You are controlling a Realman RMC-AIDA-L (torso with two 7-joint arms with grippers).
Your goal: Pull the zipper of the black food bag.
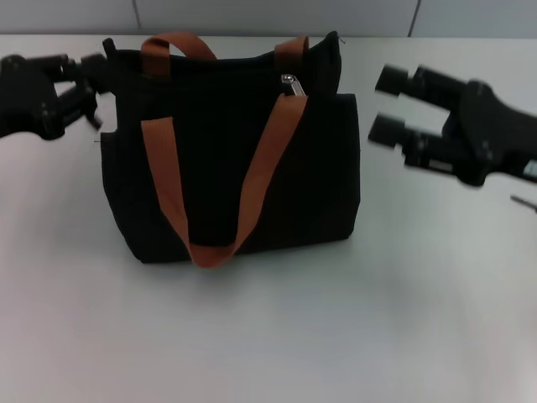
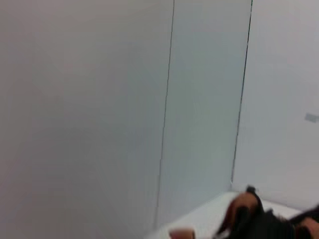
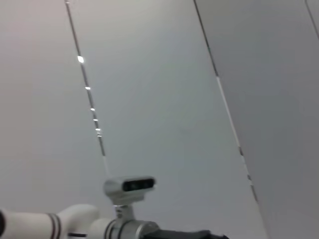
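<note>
The black food bag (image 1: 226, 159) stands upright on the white table (image 1: 268, 336), one of its two orange-brown straps (image 1: 164, 159) hanging down the front. The silver zipper pull (image 1: 289, 81) sits on the top edge, right of the middle. My left gripper (image 1: 94, 88) is at the bag's upper left corner, fingers nearly closed, right next to the bag's side. My right gripper (image 1: 384, 105) is open and empty, a short way right of the bag's upper right side. A bit of the bag (image 2: 266, 224) shows in the left wrist view.
A panelled wall (image 1: 268, 15) rises behind the table. The right wrist view shows only the wall and my left arm with its wrist camera (image 3: 129, 185). A thin dark object (image 1: 524, 201) lies at the table's right edge.
</note>
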